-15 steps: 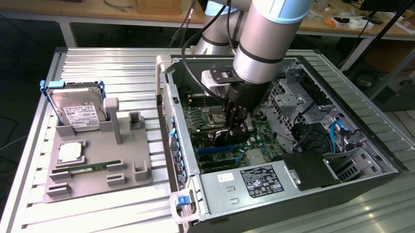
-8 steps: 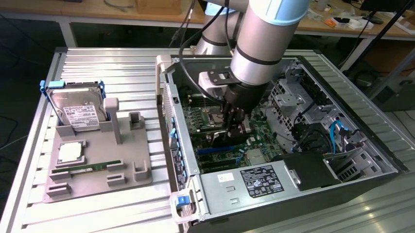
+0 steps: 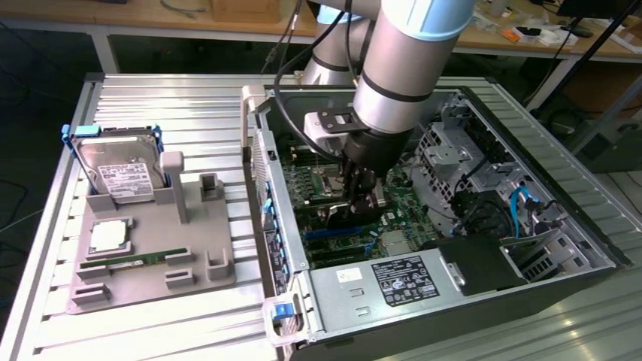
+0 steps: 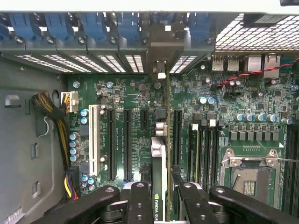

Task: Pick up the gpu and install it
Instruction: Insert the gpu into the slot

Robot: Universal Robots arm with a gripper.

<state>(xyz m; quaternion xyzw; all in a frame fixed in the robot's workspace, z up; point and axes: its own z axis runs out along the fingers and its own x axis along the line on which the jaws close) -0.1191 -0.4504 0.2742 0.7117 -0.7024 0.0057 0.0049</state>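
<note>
- Gripper (image 4: 161, 205): jaws closed on the gpu, one black finger (image 4: 139, 203) against each face.
- Gpu (image 4: 159, 158): held edge-on inside the open computer case (image 3: 501, 308), over the motherboard.
- Motherboard (image 4: 219, 100): green, with long black expansion slots (image 4: 127, 144) on both sides of the card.
- Rear slot covers (image 4: 112, 63): perforated, beyond the card's far end.

Table (image 3: 180, 98) ribbed bare metal, dull sheen; holder (image 3: 201, 278) matt grey plastic; drive (image 3: 119, 162) shiny metal, paper label; case (image 3: 482, 316) black painted metal; board (image 4: 140, 93) glossy green; gpu (image 4: 159, 172) matt black; gripper (image 4: 161, 193) matt black.
</note>
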